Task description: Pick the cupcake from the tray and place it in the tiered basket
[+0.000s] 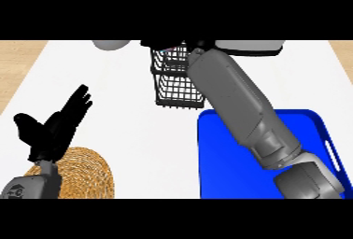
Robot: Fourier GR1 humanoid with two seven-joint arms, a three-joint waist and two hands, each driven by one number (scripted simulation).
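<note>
Hanging over the tiered basket [180, 88], the right hand [153, 44] perhaps hides the cupcake, its grip unclear.

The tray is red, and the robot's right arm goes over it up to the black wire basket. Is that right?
Not quite. The tray is blue, not red, as the head view shows. The rest is right: the right arm goes over it up to the black wire basket.
</note>
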